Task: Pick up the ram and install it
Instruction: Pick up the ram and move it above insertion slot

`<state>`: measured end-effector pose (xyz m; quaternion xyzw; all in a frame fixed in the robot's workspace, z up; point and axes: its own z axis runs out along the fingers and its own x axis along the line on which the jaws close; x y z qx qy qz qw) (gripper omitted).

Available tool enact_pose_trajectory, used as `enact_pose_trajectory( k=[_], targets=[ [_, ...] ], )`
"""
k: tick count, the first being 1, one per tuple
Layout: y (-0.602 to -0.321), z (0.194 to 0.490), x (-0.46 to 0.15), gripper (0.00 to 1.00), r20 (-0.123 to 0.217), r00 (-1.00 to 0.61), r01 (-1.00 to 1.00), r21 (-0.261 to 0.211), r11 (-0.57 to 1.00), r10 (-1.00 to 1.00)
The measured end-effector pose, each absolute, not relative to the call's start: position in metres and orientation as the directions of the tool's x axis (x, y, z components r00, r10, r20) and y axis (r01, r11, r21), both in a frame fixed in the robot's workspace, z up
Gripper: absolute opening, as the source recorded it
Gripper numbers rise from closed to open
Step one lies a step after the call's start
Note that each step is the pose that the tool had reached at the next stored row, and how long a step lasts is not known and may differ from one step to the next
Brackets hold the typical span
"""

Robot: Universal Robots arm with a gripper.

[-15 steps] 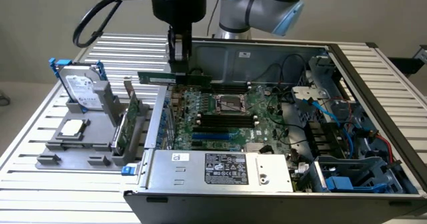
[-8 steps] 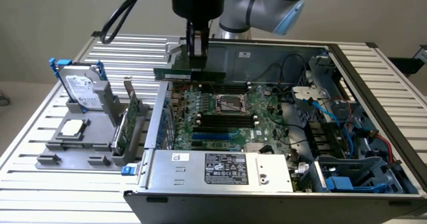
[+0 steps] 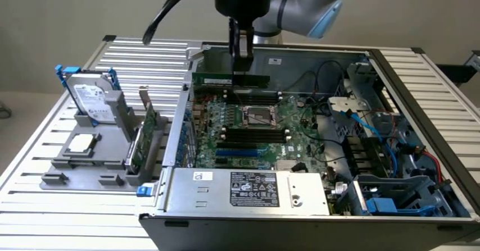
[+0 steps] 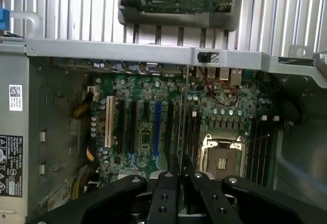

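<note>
The ram is a long, narrow green stick held level and on edge above the far end of the motherboard inside the open computer case. My gripper comes straight down from above and is shut on the ram's upper edge near its middle. In the wrist view the black fingers meet around the ram's thin edge, which runs over the board beside the CPU socket. Long black memory slots lie on both sides of the socket, below the stick.
The case's metal wall rises on the exterior view's left. Beyond it, a grey holder carries a hard drive, a CPU and a broad green expansion card. The power supply sits at the front. Cables and blue drive bays crowd the right.
</note>
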<state>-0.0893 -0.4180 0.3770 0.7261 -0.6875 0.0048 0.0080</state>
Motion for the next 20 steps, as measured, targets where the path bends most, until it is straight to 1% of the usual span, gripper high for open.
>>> enact_pose_trajectory(
  k=[10,15,20],
  targets=[
    [-0.396,0.373,-0.057,0.14,0.028,0.054,-0.998,-0.028,-0.055,-0.998],
    [-0.390,0.370,-0.040,0.14,0.030,0.053,-0.998,-0.031,-0.054,-0.998],
    [-0.383,0.363,-0.038,0.14,0.032,0.048,-0.998,-0.031,-0.049,-0.998]
  ],
)
